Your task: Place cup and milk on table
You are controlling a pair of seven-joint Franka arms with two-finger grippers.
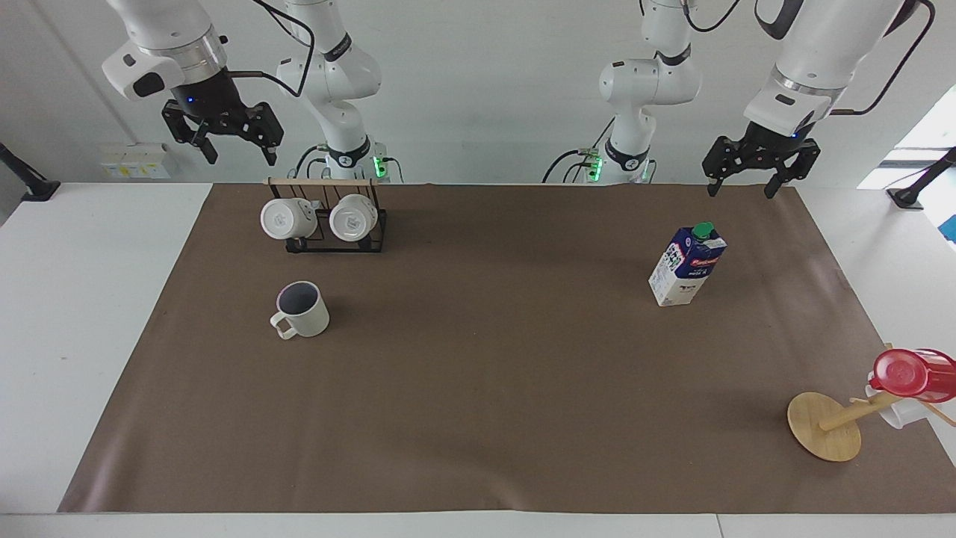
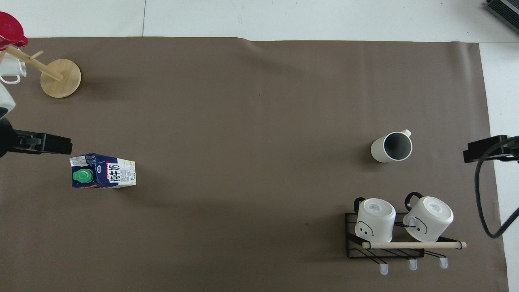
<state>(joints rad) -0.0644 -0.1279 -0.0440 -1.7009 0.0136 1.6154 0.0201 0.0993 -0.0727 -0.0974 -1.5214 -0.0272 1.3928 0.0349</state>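
Note:
The cup [image 1: 300, 310], a cream-white mug with a dark inside, stands upright on the brown paper of the table [image 1: 485, 388], toward the right arm's end. It also shows in the overhead view [image 2: 392, 147]. The milk [image 1: 687, 267], a blue and white carton with a green cap, stands upright toward the left arm's end and also shows in the overhead view [image 2: 103, 175]. My left gripper [image 1: 741, 190] is open, empty and raised over the table's edge beside the milk. My right gripper [image 1: 240, 158] is open, empty and raised over the mug rack's end of the table.
A black wire rack [image 1: 328, 243] with two white mugs stands nearer to the robots than the cup. A wooden mug tree [image 1: 825, 427] with a red cup [image 1: 911, 373] and a white mug stands at the left arm's end, farther from the robots than the milk.

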